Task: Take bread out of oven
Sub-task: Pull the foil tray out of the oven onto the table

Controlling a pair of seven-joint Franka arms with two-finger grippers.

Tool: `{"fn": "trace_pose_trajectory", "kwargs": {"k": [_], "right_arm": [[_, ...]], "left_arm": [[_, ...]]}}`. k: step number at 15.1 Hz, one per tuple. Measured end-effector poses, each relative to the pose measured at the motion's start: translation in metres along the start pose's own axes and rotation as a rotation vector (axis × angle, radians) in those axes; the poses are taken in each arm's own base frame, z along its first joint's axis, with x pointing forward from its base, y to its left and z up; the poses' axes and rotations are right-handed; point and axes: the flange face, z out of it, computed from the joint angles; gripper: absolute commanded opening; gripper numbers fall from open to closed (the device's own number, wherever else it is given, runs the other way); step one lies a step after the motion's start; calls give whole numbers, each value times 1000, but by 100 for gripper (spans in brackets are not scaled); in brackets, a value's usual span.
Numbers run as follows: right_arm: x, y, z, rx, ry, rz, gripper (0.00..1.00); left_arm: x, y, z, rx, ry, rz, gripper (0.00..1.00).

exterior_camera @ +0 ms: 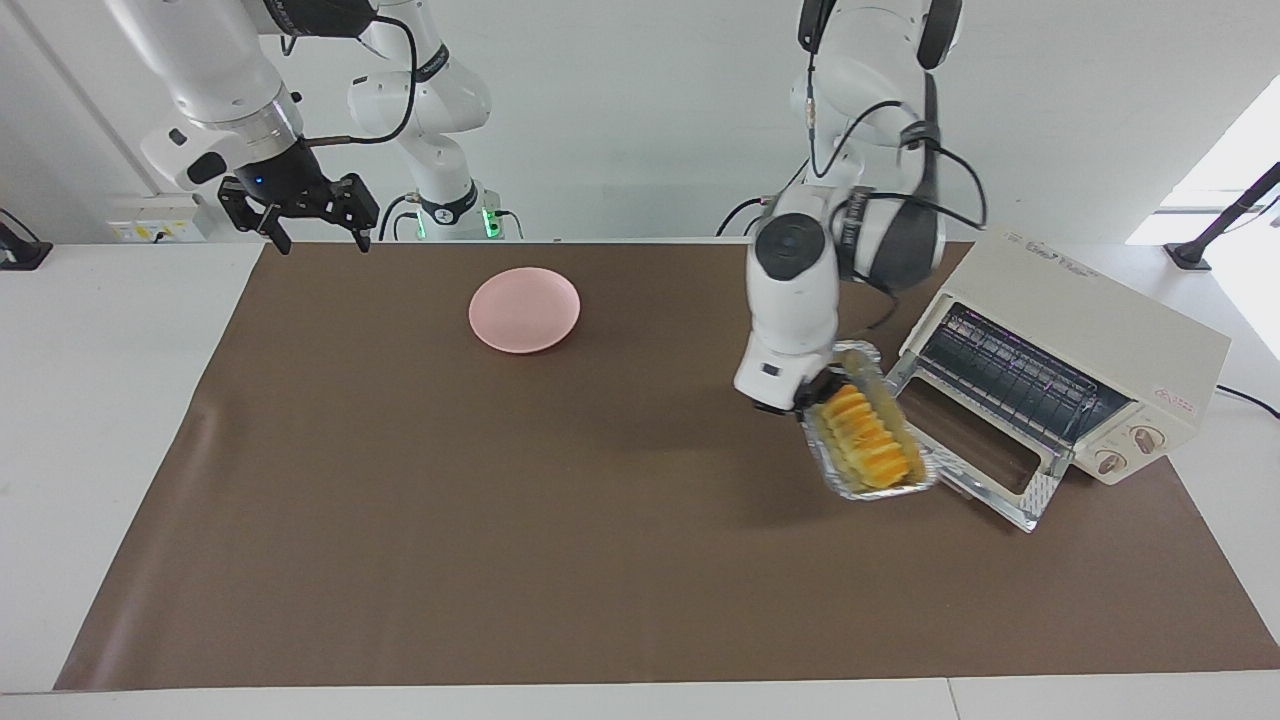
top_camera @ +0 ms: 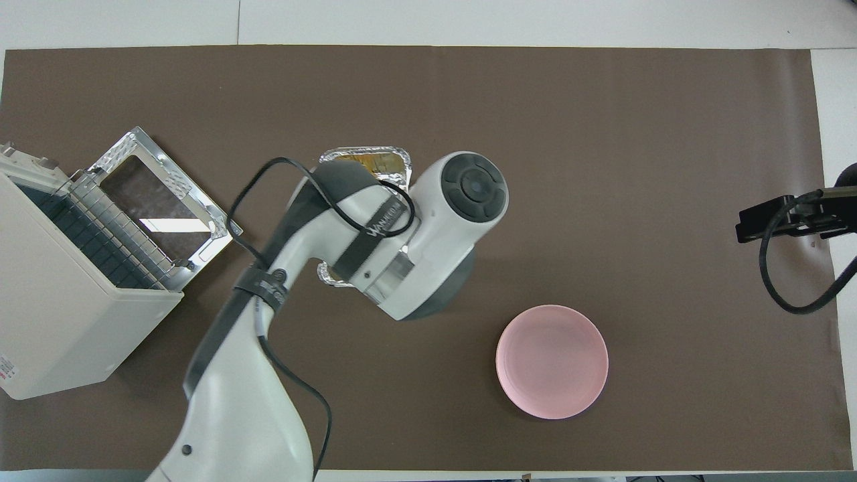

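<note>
The left gripper [exterior_camera: 812, 397] hangs in the air over the brown mat [exterior_camera: 600, 560], just off the open door [exterior_camera: 985, 470] of the oven [exterior_camera: 1090, 330], and its fingers are clenched on the robot-side end of a silver foil tray [exterior_camera: 905, 485]. The tray is lifted off the surface and tilted, its free end lower and overlapping the corner of the door in the facing view. The bread [exterior_camera: 865, 440] lies lengthwise in the tray, a golden-yellow ridged loaf that fills most of it, and it is fully outside the oven. In the overhead view the left arm's wrist covers nearly all of the tray, so only the foil rim [top_camera: 365, 155] and a sliver of its contents show past the arm. The oven stands at the left arm's end of the surface, turned at an angle, with its glass door dropped flat onto the mat and the wire rack [exterior_camera: 1010, 375] bare inside; its 2 knobs [exterior_camera: 1128, 448] sit at the end of its front farther from the robots. A round pink plate [exterior_camera: 524, 309] rests on the mat, nearer to the robots than the tray and toward the right arm's end, well apart from both the oven and the tray. The right gripper [exterior_camera: 318, 237] waits above the mat's edge at the right arm's end of the surface, its fingers spread and holding nothing.
</note>
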Motion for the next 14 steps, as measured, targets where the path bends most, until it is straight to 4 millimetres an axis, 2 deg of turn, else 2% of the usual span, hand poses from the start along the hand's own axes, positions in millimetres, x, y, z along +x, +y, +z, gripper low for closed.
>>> {"fn": "trace_pose_trajectory", "kwargs": {"k": [1,2,3,5,6,7,8,10,11,12,14], "right_arm": [[0,0,0,0,0,0,100],[0,0,0,0,0,0,100],[0,0,0,0,0,0,100],[0,0,0,0,0,0,100],[0,0,0,0,0,0,100],[0,0,0,0,0,0,100],[0,0,0,0,0,0,100],[0,0,0,0,0,0,100],[0,0,0,0,0,0,100],[0,0,0,0,0,0,100],[0,0,0,0,0,0,100]], "left_arm": [[-12,25,8,-5,-3,15,0],[-17,38,13,-25,0,18,0],[-13,43,16,-57,18,12,0],[-1,39,25,-94,49,-12,0],[1,36,30,-98,49,-18,24],[1,36,35,-96,42,-19,77],[1,37,39,-94,37,-20,100],[4,32,38,-95,35,-44,100],[12,21,33,-106,23,-80,100],[24,2,23,-132,0,-126,100],[50,-54,-12,-195,-8,-218,100]]}}
